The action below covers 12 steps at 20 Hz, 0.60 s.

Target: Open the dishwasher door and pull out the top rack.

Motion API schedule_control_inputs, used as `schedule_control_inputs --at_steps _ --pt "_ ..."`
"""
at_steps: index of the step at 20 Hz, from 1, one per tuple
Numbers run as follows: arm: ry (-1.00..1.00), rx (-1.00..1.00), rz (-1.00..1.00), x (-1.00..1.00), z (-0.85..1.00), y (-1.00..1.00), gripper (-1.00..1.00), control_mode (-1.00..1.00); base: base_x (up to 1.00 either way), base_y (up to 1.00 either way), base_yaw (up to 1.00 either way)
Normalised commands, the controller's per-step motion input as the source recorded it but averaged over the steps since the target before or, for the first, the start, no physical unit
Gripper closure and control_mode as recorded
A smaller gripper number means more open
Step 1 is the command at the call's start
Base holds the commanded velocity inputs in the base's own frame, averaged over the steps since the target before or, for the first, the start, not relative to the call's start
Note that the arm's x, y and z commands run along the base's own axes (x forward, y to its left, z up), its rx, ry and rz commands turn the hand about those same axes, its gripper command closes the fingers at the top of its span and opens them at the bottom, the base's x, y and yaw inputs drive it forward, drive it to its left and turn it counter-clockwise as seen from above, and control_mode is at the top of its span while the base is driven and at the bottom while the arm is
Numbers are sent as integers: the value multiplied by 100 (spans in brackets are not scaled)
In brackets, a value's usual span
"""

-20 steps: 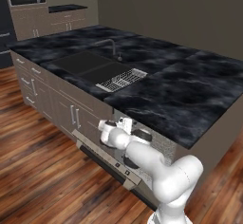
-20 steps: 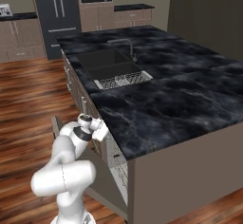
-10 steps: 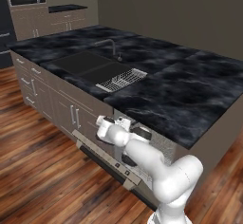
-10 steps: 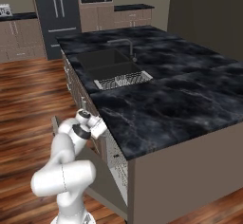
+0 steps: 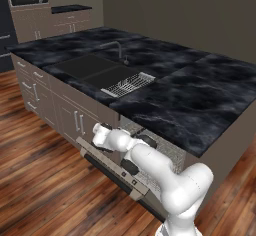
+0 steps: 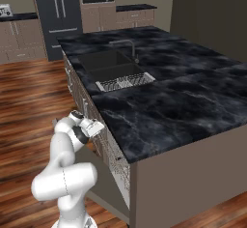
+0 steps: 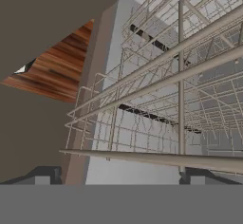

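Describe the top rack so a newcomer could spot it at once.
Start at the dark marble island and drop below its near edge, right of the sink. There the dishwasher door hangs open, and inside the opening sits the top rack. It is a broad light-grey wire basket, unlike the small white drainer in the sink.

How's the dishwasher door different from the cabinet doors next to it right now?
The dishwasher door is swung down and open, jutting over the floor; the cabinet doors stand shut and upright. The dishwasher door carries a long horizontal bar handle, the cabinet doors short vertical silver ones. It is also wider than either cabinet door. Its finish is plain beige-grey, while the cabinet doors have brown framed panels.
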Motion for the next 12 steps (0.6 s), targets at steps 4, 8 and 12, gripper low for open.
schedule_control_inputs --at_steps 4,8,12 --pt "38 37 6 -52 -76 17 -100 -100 0 0 0" --pt "41 44 8 -50 -73 12 -100 -100 0 0 0" --pt "36 41 9 -67 -81 22 -100 -100 0 0 0"
